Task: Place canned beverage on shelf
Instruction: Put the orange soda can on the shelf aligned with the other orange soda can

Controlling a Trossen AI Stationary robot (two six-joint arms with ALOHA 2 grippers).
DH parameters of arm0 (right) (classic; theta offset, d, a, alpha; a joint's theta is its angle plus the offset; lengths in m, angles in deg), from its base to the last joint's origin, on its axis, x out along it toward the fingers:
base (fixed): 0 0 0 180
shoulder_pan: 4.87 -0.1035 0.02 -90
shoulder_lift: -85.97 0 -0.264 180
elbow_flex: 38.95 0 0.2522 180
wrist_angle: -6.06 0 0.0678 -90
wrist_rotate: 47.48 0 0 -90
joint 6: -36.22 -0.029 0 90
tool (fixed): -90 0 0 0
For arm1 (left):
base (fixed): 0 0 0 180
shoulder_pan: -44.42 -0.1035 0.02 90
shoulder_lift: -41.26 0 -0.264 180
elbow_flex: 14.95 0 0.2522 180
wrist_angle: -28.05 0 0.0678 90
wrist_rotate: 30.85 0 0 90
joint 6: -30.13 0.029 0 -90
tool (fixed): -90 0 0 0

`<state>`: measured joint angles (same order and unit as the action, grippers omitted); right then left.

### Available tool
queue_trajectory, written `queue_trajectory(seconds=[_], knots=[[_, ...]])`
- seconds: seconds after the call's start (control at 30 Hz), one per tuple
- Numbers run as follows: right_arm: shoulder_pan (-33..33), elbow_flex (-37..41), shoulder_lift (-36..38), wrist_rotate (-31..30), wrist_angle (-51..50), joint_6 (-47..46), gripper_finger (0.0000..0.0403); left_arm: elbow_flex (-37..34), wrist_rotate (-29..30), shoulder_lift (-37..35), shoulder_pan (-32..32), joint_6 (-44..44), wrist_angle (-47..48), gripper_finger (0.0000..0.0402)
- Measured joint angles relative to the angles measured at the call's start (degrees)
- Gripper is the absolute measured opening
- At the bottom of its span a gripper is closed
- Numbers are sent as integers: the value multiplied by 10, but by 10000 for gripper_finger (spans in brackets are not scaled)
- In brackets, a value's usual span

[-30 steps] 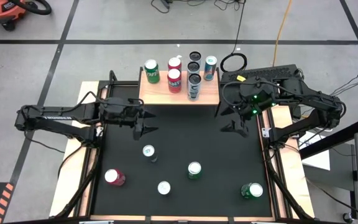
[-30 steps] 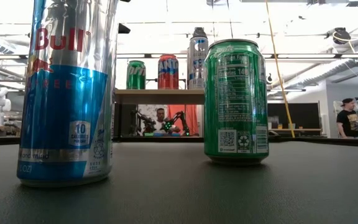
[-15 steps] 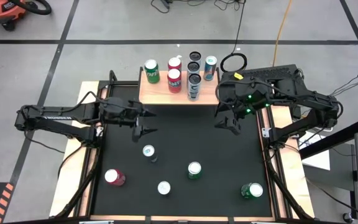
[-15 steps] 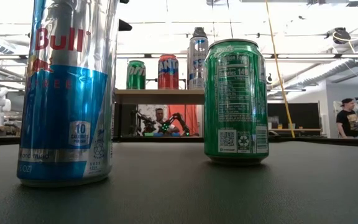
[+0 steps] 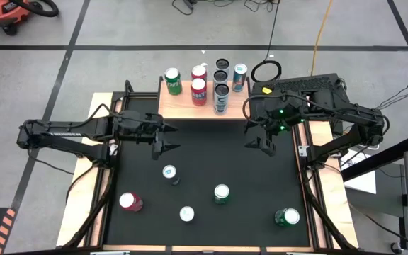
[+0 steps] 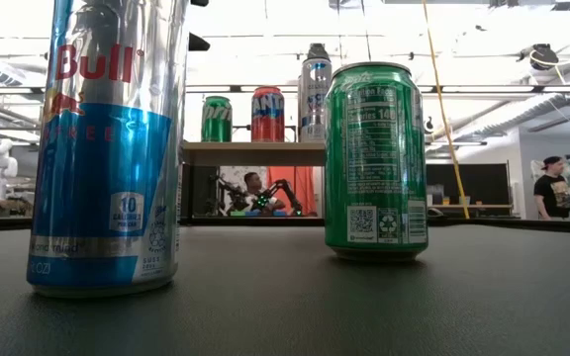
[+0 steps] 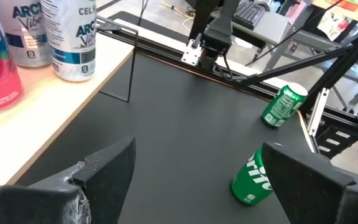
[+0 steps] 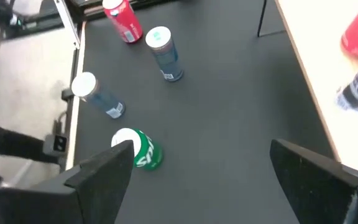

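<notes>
Cylindrical metal cans (image 5: 169, 172) are scattered on the matte black tabletop (image 5: 204, 142); both tools (image 5: 163, 139) (image 5: 258, 134) are held spread, empty

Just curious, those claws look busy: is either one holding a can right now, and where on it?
No. The left gripper and right gripper both hang open and empty above the table.

The counter (image 5: 211, 163) is matt black; the shelf (image 5: 183, 105) at its far edge is pale smooth wood (thin black metal legs); the cans (image 6: 376, 163) are glossy metal.
</notes>
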<state>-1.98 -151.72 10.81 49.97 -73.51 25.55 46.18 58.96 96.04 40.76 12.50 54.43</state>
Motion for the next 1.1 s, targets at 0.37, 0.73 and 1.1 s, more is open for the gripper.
queue_trajectory(seconds=[0.37,0.73,1.1], knots=[[0,0,0,-1,-9,56,357,0,38,0,0,-16,-3,349],[0,1,-2,-39,17,59,357,0,40,0,0,19,-28,349],[-12,120,-4,-61,163,99,357,0,37,9,50,47,-95,349]])
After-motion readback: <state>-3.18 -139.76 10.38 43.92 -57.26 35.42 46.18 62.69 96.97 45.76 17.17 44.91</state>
